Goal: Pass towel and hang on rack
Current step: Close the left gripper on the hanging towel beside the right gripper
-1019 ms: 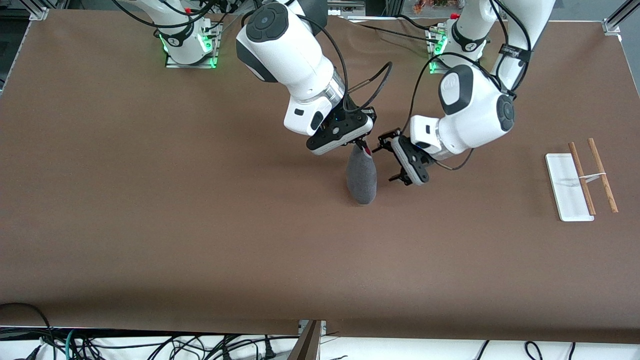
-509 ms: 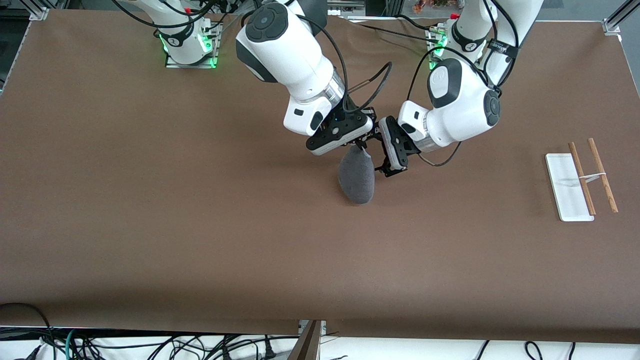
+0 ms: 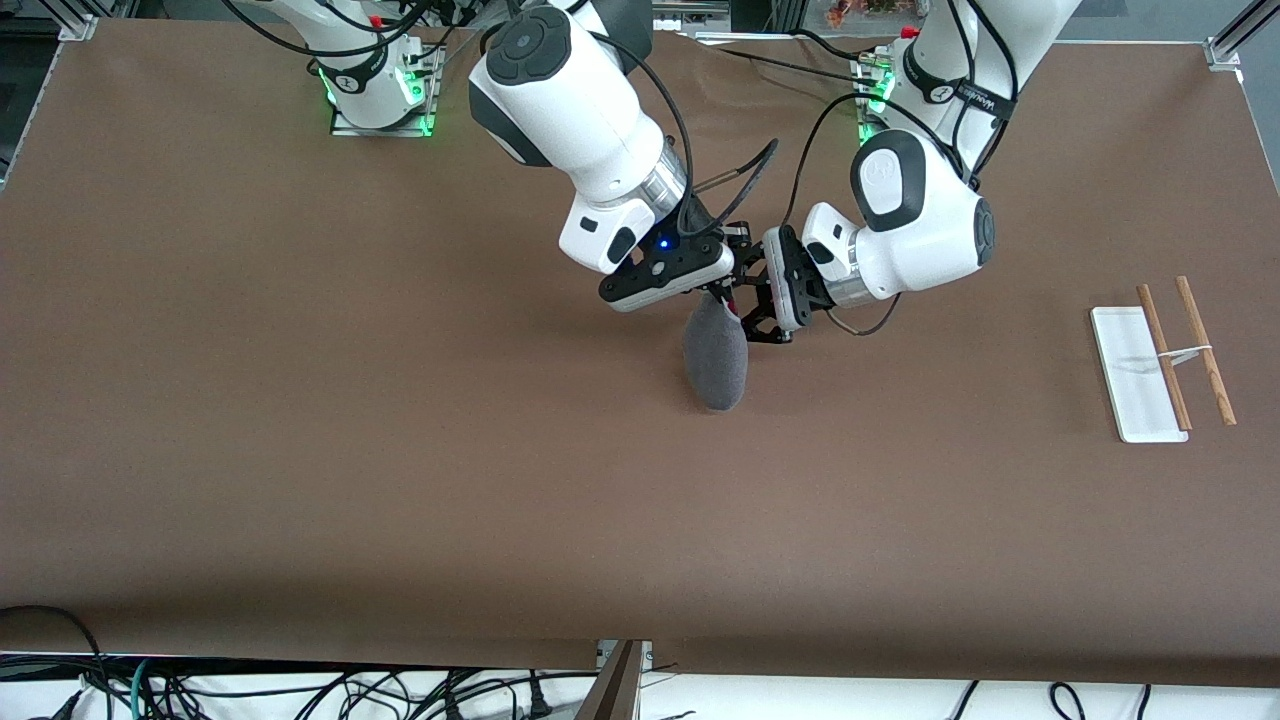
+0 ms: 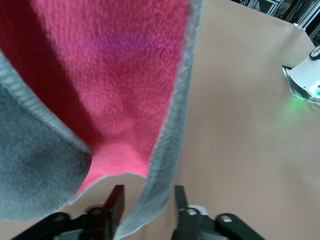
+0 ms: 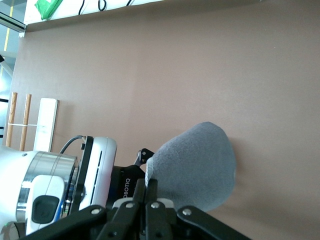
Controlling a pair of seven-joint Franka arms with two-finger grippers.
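We note the small soft towel (image 3: 716, 360), dark grey on one face and pink-red on the other, hanging over the middle of the brown table (image 3: 400, 450). Its top edge is pinched in the right gripper (image 3: 716, 292), whose fingers are pressed together on the cloth. In the right wrist view the grey face (image 5: 192, 167) hangs just past those closed fingertips.

The left gripper (image 3: 752, 312) sits right beside the right one, at the towel's upper edge. In the left wrist view we see its two black fingers (image 4: 114, 204) apart, with the towel's grey-edged hem (image 4: 155, 200) between them; we cannot tell whether they are touching it.

The rack (image 3: 1160, 360), a flat white base with two thin brown wooden rods, stands well apart, toward the left arm's end of the table.
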